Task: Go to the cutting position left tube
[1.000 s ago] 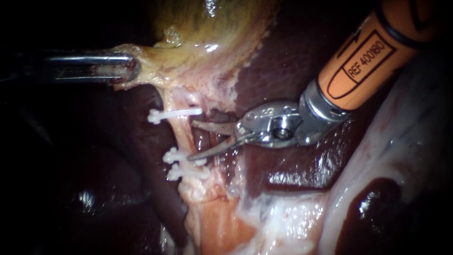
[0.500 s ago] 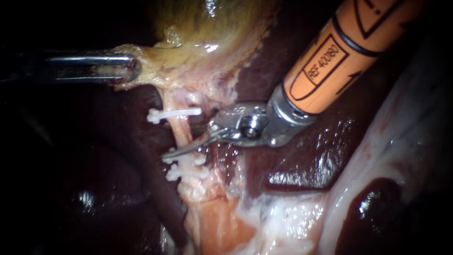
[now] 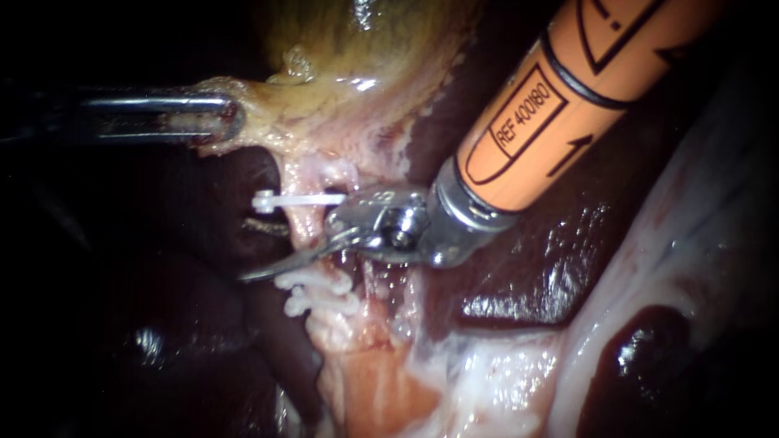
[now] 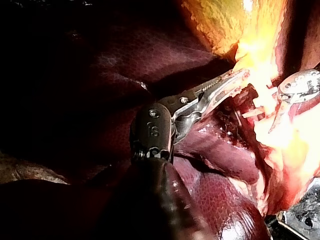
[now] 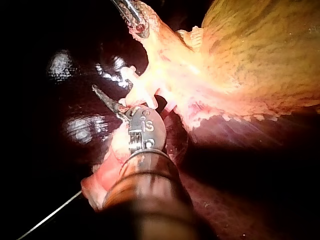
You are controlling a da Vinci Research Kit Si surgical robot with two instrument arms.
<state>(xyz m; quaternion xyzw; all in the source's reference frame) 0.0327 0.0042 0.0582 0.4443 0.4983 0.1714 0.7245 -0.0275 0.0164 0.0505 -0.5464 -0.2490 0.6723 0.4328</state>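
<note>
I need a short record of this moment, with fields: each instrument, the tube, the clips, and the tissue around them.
left instrument: enters from the left, shut on the pale edge of the gallbladder
right instrument: orange shaft, blades open, one on each side of the tube
tube: pale, runs down from the gallbladder, looks whole
upper clip: white, on the tube above the blades
lower clips: two, white, on the tube below the blades
liver: dark red, around the tube

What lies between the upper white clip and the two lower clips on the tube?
In the endoscope view, a stretch of the tube lies there, and the open blades of the right instrument reach across it.
</note>
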